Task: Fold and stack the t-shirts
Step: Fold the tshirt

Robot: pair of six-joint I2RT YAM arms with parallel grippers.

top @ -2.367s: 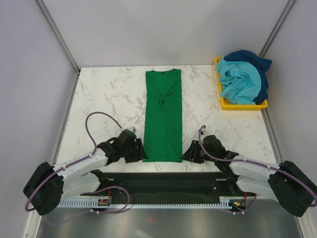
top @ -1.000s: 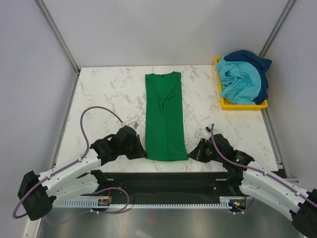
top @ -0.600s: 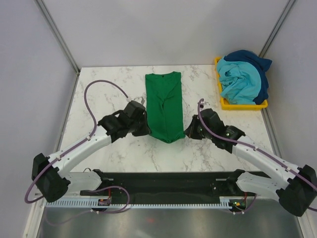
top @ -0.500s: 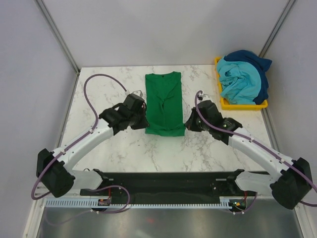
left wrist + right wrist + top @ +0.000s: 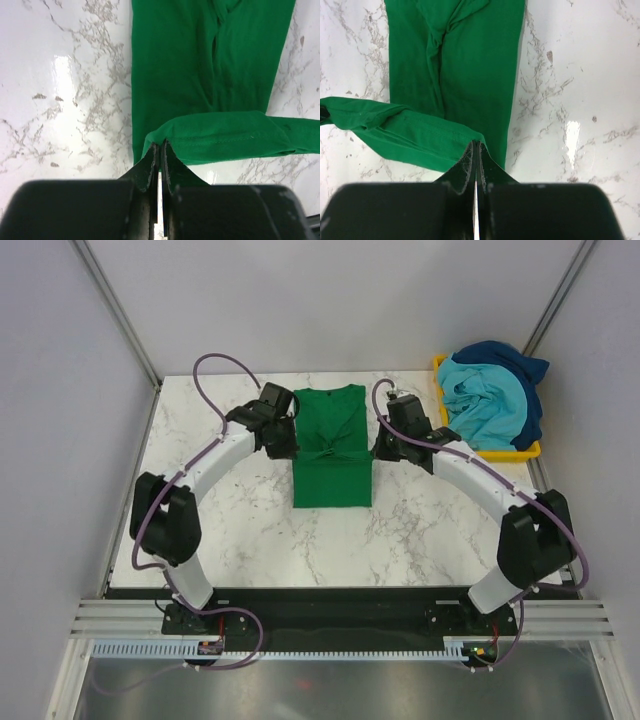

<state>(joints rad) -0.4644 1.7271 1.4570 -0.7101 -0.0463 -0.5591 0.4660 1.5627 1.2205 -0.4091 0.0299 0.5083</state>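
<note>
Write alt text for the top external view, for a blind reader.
The left tool and right tool each pinch a hem corner of a green t-shirt, doubling the hem back over its middle on a marble table. At far right, a yellow bin holds a heaped turquoise t-shirt and dark blue t-shirt.

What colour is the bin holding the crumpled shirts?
The bin is yellow; top external view shows it.

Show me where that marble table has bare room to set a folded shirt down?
Widest bare patch: the near strip of table between the green t-shirt and the front edge. Crowded: the far middle, where the left pincer and right pincer pinch that shirt, and the yellow bin in the far right corner.
</note>
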